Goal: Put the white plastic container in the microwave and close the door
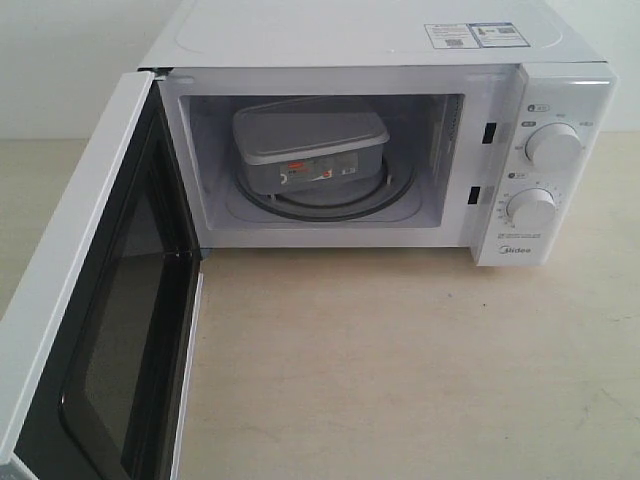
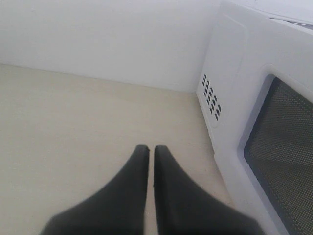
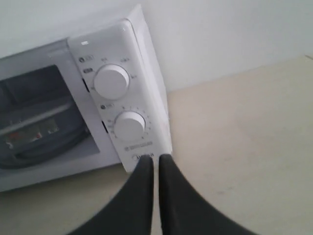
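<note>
The rectangular translucent-white plastic container (image 1: 310, 145) sits inside the boxy white microwave (image 1: 350, 30) at the far edge of the desk (image 1: 400, 370). The white, dark-windowed door (image 1: 120, 320) hangs wide toward the near-left corner. My left jaws and right jaws are each pressed nearly together, holding nothing. A glancing push could slip off, leaving the door unlatched. The desk's near edge offers free room.

- The bench (image 1: 400, 370) is a pale beige, matt surface with faint mottling; it runs back to a white wall (image 1: 60, 60)
- The microwave (image 1: 330, 30) stands flat and directly on the bench, set toward the rear near that wall; a thin shadow lies along its front foot
- The door (image 1: 60, 300) stands swung wide at the left, over the bench's near-left part; whether its lower edge touches the bench cannot be told
</note>
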You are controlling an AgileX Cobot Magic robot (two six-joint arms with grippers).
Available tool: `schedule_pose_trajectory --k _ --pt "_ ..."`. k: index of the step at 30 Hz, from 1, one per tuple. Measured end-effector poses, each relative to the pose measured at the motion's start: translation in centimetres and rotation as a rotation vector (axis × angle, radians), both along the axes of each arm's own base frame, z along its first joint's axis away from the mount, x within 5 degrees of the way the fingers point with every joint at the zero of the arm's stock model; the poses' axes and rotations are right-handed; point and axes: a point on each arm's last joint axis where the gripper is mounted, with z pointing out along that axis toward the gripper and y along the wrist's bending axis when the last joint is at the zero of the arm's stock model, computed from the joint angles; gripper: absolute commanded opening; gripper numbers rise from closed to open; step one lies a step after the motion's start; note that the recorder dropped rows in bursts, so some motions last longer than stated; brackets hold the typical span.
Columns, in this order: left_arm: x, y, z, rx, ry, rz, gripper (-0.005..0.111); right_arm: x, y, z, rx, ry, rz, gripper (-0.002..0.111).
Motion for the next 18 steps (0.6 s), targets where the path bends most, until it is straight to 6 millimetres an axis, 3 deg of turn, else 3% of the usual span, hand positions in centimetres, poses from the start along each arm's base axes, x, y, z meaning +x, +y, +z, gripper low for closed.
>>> schedule_pose_trajectory --k 6,18 --pt "0.0 0.0 0.0 0.000 0.000 0.000 0.004 -0.2 -0.6 -1.2 0.018 0.130 -0.069 0.001" --pt "0.0 0.0 0.0 0.000 0.000 0.000 0.004 -0.3 -0.7 -1.5 -0.157 0.164 -0.046 0.001"
